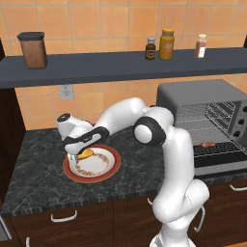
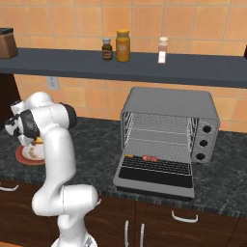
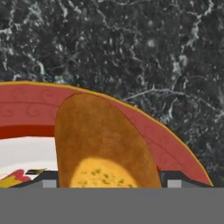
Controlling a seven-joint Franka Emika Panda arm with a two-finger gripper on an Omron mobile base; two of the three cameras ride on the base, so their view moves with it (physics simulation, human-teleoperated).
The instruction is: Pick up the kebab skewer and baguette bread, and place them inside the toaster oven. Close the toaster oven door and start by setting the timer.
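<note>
Your gripper point(image 1: 81, 155) straddles the bread point(image 1: 86, 154) on the plate point(image 1: 107, 166), fingers either side but not visibly pinching; skewer point(image 2: 144, 157) already lies in the open toaster oven point(image 2: 169, 108)

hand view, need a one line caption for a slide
End effector straddling the baguette bread on the red-rimmed plate, above the dark marble counter.

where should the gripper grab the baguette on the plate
Across its middle, coming from above. The baguette bread lies flat on the plate, long with tapered ends, so its narrow width fits between the gripper fingers; the ends would likely slip.
</note>
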